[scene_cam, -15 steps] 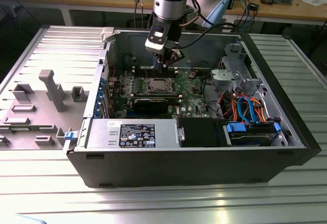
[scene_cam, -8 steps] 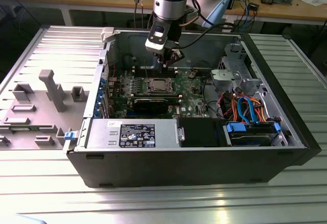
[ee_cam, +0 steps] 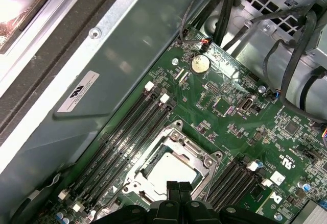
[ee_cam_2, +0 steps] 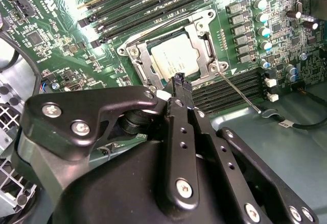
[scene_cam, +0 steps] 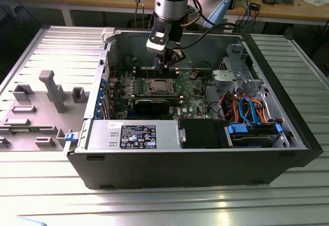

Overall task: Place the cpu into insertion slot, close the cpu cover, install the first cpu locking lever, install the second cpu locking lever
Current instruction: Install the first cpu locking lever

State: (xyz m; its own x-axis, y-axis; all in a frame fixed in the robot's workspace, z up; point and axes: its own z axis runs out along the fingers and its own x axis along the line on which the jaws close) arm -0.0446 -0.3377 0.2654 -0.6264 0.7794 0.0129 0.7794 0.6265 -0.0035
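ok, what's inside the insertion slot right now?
The cpu lies in the insertion slot, its metal top showing through the window of the cpu cover. The cover hides its edges; the chip hides the socket floor.

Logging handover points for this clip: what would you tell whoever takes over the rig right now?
End effector: shut, empty, hovering close over the slot's edge.
Cpu: seated in the slot.
Cover: looks to be down around the cpu.
Lever: one thin lever juts out away from the slot and looks unlatched. I cannot make out the other.
Done: cpu placed, cover apparently closed.
Left: at least that lever is not locked.
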